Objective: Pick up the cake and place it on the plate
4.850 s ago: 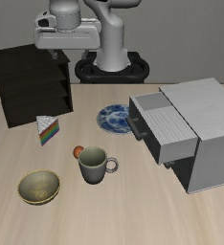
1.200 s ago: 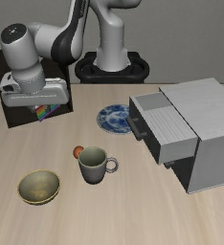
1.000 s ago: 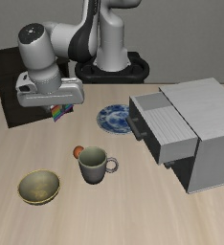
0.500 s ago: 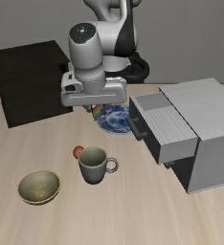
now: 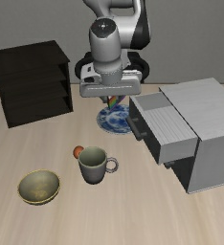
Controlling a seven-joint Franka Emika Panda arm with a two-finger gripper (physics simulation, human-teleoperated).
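Blue plate [image 5: 122, 122] sits just beside the open drawer's [image 5: 158, 126] edge. The gripper [image 5: 110, 99] hangs right above it, clenched on the cake [image 5: 112, 101], mostly hidden underneath. Bare table [image 5: 47, 144] toward the black shelf [image 5: 33, 81], with mug [image 5: 95, 165] and bowl [image 5: 38, 187] well apart.

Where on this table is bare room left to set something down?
Bare tabletop lies between the cabinet and the bowl, and between the mug and the drawer unit. It is crowded around the plate, with the pincer above and the open drawer beside.
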